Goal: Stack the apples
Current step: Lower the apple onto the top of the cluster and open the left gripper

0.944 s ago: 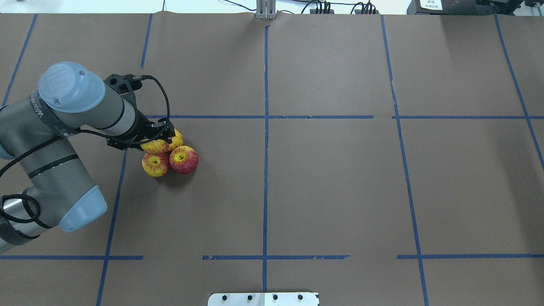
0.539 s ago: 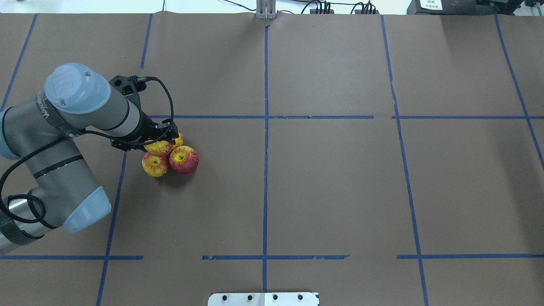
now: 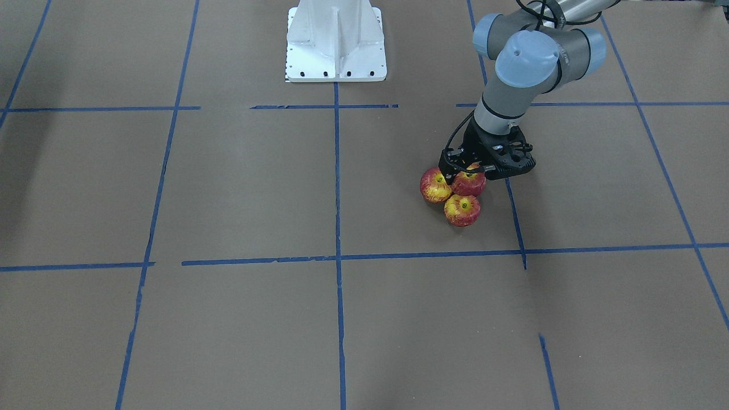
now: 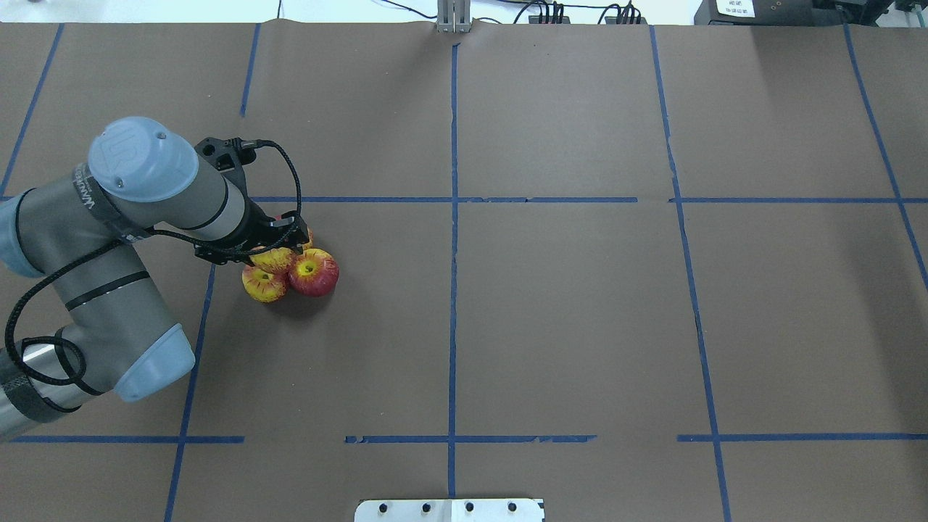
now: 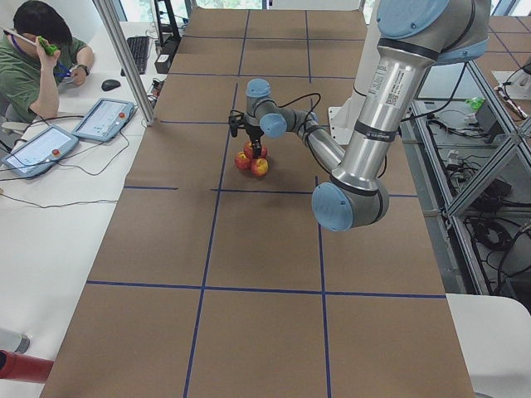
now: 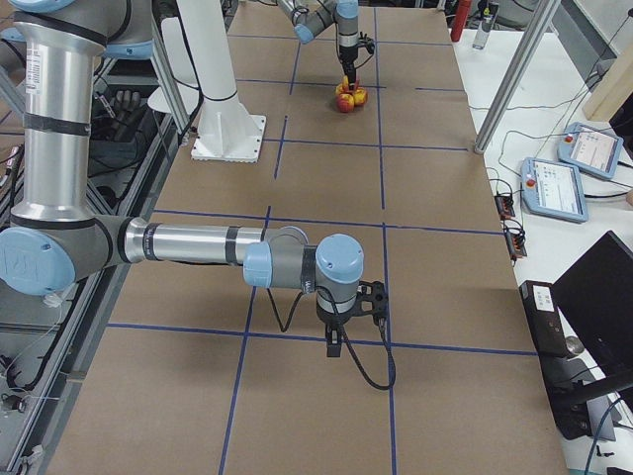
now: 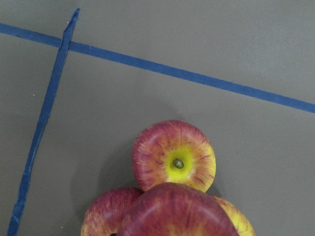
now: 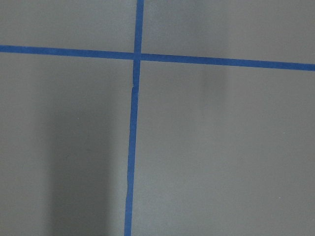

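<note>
The left claw (image 3: 470, 171) grips the fourth apple (image 7: 177, 211) just above the three apples (image 4: 313, 272) huddled on the tabletop (image 4: 580, 326). This seems the placing step: next, lower it gently into their middle hollow, then open. The right claw (image 6: 336, 341) is well apart from them, and I cannot tell its state.

Bright, even overhead light; soft shadows, sharp focus.

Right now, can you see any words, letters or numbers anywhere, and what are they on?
"UR": faint raised logo on the blue joint cap of the left arm.
Lettering along the grey arm link: too blurred to read.
White label on the dark box at the far edge: too small to read.
Apples: no writing.
</note>
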`<action>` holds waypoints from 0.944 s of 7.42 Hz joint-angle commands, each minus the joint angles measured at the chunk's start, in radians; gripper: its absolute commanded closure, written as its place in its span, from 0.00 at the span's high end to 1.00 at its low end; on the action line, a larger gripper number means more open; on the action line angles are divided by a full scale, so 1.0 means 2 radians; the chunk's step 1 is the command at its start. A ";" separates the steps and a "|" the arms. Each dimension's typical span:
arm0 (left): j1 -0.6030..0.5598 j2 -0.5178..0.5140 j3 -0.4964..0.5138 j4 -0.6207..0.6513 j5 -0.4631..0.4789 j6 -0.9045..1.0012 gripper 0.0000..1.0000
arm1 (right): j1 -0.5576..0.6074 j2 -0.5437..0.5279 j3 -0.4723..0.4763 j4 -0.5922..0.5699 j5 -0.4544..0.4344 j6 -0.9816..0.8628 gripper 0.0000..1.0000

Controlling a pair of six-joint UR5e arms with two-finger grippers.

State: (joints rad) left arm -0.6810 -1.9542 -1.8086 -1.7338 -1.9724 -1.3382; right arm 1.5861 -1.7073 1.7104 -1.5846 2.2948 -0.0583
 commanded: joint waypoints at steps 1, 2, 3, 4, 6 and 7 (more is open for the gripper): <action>0.001 0.000 0.000 -0.001 0.001 0.000 0.70 | 0.000 0.000 0.000 0.000 0.000 0.000 1.00; 0.001 0.000 0.000 -0.001 0.001 0.000 0.77 | 0.000 0.000 0.000 0.000 0.000 0.000 1.00; 0.001 0.000 0.000 -0.001 0.001 0.000 0.85 | 0.000 0.000 0.000 0.000 0.000 0.000 1.00; 0.001 0.000 0.000 -0.001 0.001 0.000 0.93 | 0.000 0.000 0.000 0.000 0.000 0.000 1.00; 0.001 0.001 -0.005 -0.001 0.000 0.000 0.99 | 0.000 0.000 0.000 0.000 0.000 0.000 1.00; 0.001 0.002 -0.007 0.000 0.000 0.001 0.99 | 0.000 0.000 0.000 0.000 0.000 0.000 1.00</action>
State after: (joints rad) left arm -0.6796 -1.9525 -1.8171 -1.7346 -1.9721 -1.3373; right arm 1.5861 -1.7073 1.7104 -1.5846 2.2948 -0.0583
